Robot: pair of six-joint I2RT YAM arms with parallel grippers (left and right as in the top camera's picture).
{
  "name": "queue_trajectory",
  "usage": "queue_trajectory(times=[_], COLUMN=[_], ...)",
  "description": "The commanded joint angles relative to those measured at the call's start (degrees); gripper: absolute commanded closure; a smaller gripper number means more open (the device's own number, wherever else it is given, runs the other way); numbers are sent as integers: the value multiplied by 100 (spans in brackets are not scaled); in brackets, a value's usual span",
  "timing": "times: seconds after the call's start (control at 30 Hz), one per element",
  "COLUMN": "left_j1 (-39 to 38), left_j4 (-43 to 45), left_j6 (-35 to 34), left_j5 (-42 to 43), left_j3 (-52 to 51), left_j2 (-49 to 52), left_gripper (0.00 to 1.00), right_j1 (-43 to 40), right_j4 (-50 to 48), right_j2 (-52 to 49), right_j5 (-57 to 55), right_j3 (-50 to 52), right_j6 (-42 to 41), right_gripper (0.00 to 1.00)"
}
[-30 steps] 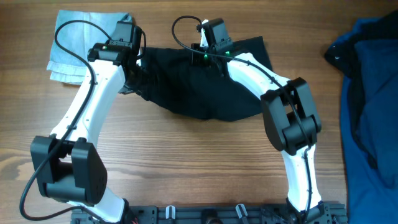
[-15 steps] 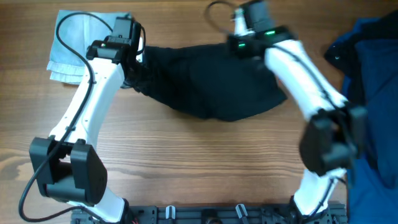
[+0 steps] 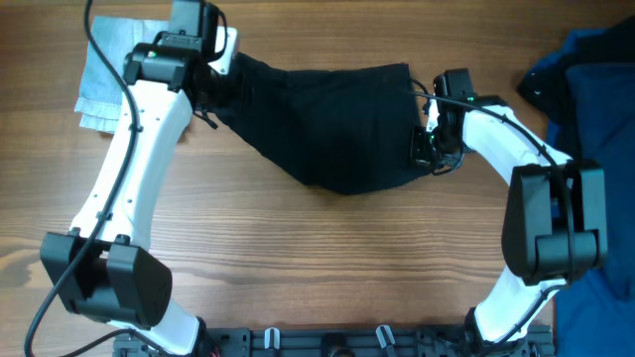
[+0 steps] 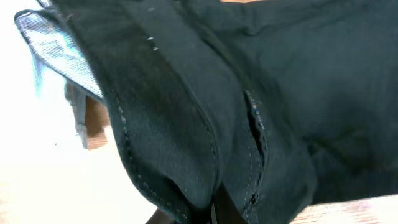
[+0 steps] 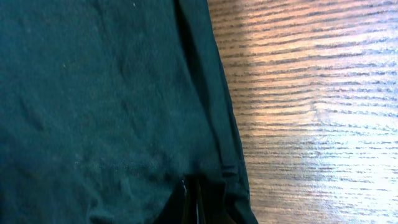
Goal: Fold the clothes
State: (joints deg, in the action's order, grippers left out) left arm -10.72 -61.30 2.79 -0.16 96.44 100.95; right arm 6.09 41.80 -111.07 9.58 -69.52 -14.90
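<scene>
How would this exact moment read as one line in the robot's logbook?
left gripper: shut on black shorts, left end | right gripper: shut empty, pressing on black shorts, right end | black shorts: spread between them over table

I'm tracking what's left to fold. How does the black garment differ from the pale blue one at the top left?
The black garment is dark and stretched between the left gripper and right gripper, the left one shut on it, the right one shut empty and pressing on it. The pale blue garment is light, lies flat, ungripped, partly hidden by the left arm. Both are cloth on the wooden table.
</scene>
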Motion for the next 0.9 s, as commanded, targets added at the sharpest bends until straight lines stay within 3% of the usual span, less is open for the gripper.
queue_trajectory(times=[0.0,0.07,0.37,0.87], left_j1=[-494,-933,-2527,-2625], left_j4=[149,262,422,1569], left_j6=[466,739,734,374], left_j5=[-37,-232,-350,1438], left_j3=[179,179,177,177], left_j2=[-162,-162,-83,1156], left_gripper=[96,96,96,96], right_j1=[52,52,52,52], right_j4=[-184,-205,-212,-326], right_j2=[-223,-223,-223,-223], right_j5=[251,251,258,763], right_j3=[693,791,804,804], right_j6=[-31,-28,-31,168], right_gripper=[96,96,96,96])
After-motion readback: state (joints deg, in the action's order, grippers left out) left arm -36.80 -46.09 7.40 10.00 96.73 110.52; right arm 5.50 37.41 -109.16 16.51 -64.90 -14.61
